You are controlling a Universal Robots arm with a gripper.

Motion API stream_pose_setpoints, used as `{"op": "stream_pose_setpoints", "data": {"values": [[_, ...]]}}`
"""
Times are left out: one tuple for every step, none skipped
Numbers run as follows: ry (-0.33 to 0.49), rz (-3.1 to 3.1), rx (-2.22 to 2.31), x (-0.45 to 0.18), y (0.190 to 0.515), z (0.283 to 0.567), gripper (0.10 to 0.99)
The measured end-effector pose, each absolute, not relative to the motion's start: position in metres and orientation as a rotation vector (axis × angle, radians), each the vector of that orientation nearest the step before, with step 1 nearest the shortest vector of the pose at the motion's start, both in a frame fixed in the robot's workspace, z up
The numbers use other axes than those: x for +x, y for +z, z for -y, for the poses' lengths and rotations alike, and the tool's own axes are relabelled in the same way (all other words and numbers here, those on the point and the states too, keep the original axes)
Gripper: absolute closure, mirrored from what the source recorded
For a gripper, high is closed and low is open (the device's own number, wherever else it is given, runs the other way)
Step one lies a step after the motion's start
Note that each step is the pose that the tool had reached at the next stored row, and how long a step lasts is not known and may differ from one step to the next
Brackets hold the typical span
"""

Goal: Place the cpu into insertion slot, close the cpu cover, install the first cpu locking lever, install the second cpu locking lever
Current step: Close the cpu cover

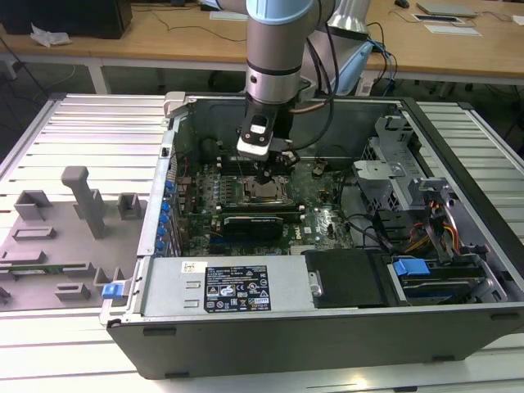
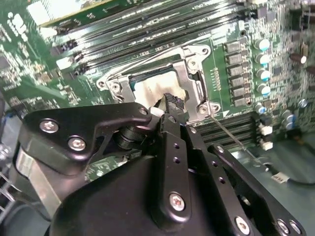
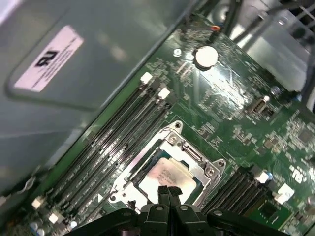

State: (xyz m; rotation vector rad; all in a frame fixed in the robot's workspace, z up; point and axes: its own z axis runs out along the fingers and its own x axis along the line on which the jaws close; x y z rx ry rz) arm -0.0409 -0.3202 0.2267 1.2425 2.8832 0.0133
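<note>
Arm [image 1: 274, 57]: silver-grey round tube, pale blue joint cap [image 1: 278, 8] up top, dark band lower down. Black cables [image 1: 321, 57] hang loose alongside it, and there's one copper-coloured lead [image 1: 309, 105] near the wrist. White boxy module [image 1: 255, 136] with a dark face sits below the band. Gripper [image 2: 170, 104]: matte black throughout, rounded housing, flat linkage bars [image 2: 83, 130] with rounded ends, silver screws [image 2: 177, 201] at the pivots, a row of small holes down the centre bar, narrow squared fingertips.

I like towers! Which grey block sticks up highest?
The T-topped grey post at the exterior view's left, taller than the low blocks around it.
</note>
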Motion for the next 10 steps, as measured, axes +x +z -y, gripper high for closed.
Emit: {"op": "stream_pose_setpoints", "data": {"values": [[0.013, -2.902, 1.198, -0.0409, 0.2267, 0.3202, 0.98], [0.013, -2.913, 1.172, -0.0409, 0.2267, 0.3202, 0.98], [0.013, -2.924, 1.144, -0.0409, 0.2267, 0.3202, 0.98], [0.013, -2.935, 1.117, -0.0409, 0.2266, 0.3202, 0.98], [0.013, -2.947, 1.085, -0.0409, 0.2265, 0.3202, 0.98], [0.013, -2.962, 1.041, -0.0409, 0.2265, 0.3202, 0.98], [0.013, -2.973, 1.012, -0.0409, 0.2265, 0.3202, 0.98], [0.013, -2.982, 0.985, -0.0409, 0.2264, 0.3202, 0.98], [0.013, -2.99, 0.961, -0.0409, 0.2264, 0.3202, 0.98], [0.014, -3.0, 0.928, -0.0409, 0.2263, 0.3202, 0.98]]}}
